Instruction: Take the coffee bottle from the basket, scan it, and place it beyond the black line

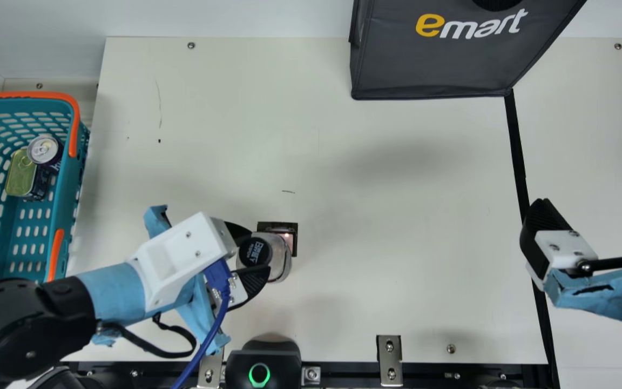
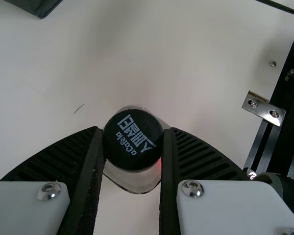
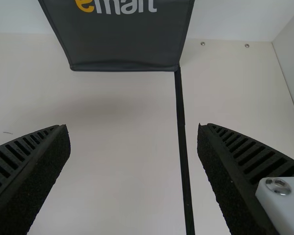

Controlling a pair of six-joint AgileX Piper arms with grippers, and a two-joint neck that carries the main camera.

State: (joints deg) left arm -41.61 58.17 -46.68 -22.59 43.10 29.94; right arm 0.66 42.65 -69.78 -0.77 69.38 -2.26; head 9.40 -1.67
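Coffee bottle [image 1: 264,257] is clamped in the left claw [image 1: 260,250]; the right claw [image 1: 592,208] has 2 fingers apart.

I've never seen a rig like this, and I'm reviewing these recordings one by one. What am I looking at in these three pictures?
This is a robot with two arms at a cream table. The main view looks down from a camera on its neck; the other two come from cameras on its wrists, each showing that arm's own claw up close. The left claw grips a coffee bottle by a small dark-framed lit square, perhaps the scanner. The right claw is open and empty, near the black line. At the left, a teal basket holds a round can and a rectangular tin; a dark bag stands at the far side.
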